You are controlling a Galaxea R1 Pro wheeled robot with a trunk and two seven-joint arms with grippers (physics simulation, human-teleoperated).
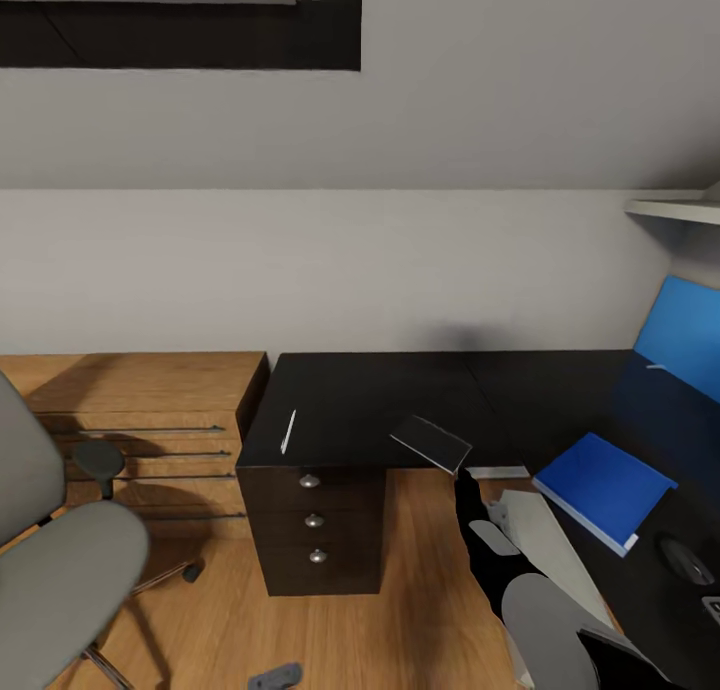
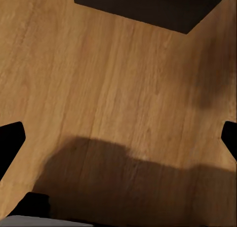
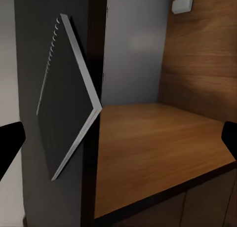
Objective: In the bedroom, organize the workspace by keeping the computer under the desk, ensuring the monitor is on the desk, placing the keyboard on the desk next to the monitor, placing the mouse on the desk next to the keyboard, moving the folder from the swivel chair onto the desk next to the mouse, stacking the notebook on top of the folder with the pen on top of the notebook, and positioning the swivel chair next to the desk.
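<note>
Head view, right arm extended, notebook overhanging desk

Grey walls meet a sloped ceiling with a dark-framed skylight. A low wooden cabinet stands on light plank floor.

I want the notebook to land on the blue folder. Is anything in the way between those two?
Nothing visible is. Between the notebook and the folder there is just bare black desk, and the folder's top has nothing on it. The pen lies off on the notebook's other side.
</note>
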